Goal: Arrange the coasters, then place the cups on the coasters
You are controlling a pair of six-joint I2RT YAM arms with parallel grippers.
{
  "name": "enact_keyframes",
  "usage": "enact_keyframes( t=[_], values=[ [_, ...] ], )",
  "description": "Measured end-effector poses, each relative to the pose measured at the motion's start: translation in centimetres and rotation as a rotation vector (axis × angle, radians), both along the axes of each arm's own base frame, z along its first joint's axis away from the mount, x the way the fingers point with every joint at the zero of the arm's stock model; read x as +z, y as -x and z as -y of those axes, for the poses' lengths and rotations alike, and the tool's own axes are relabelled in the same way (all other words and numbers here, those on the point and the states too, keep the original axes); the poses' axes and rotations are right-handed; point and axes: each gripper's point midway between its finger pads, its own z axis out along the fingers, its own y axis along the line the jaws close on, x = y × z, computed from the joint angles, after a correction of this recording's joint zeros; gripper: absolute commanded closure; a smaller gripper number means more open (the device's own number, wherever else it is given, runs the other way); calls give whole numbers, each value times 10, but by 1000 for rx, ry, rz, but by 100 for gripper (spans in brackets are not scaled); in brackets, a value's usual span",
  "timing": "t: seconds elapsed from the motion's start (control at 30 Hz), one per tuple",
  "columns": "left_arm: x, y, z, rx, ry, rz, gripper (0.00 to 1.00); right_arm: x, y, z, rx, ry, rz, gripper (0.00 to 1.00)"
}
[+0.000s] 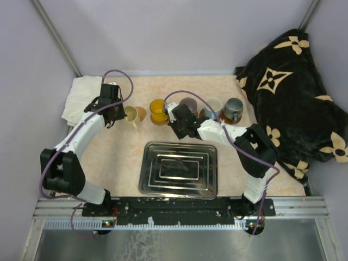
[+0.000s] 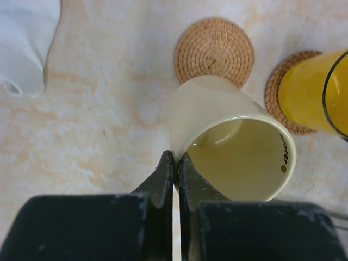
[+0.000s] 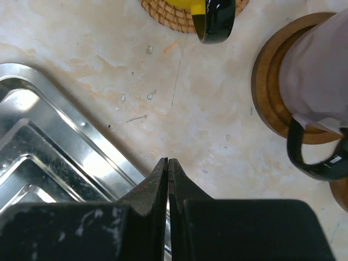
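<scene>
Left gripper (image 2: pixel 175 159) pinched on cream mug (image 2: pixel 215 109) rim — mug just beside woven coaster (image 2: pixel 214 50). Right gripper (image 3: pixel 168 163) closed, empty — between steel tray (image 3: pixel 49 152) and purple-grey mug (image 3: pixel 321 70).

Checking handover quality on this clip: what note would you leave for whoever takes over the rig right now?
Left claw: shut on the rim of the cream mug, which is tilted beside the empty woven coaster.
Right claw: shut, holding nothing, over the table by the steel tray.
Done: yellow mug, purple-grey mug, white mug with blue handle and dark grey-green mug appear to each stand on a coaster, in a row.
Left: set the cream mug on its coaster and release.
</scene>
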Motion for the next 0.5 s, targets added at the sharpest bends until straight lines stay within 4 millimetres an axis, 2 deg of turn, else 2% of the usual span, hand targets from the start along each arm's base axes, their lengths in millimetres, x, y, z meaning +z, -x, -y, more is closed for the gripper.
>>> enact_keyframes(
  t=[0.17, 0.27, 0.4, 0.5],
  values=[
    [4, -30, -12, -46, 46, 14, 100, 34, 3, 3, 20, -23, 45, 100],
    [0, -41, -16, -76, 68, 3, 100, 57, 2, 3, 30, -49, 81, 100],
    [-5, -54, -13, -127, 100, -17, 100, 92, -1, 8, 17, -91, 146, 99],
    [-7, -65, -9, -164, 110, -31, 100, 109, -6, 17, -13, -104, 187, 99]
  ],
)
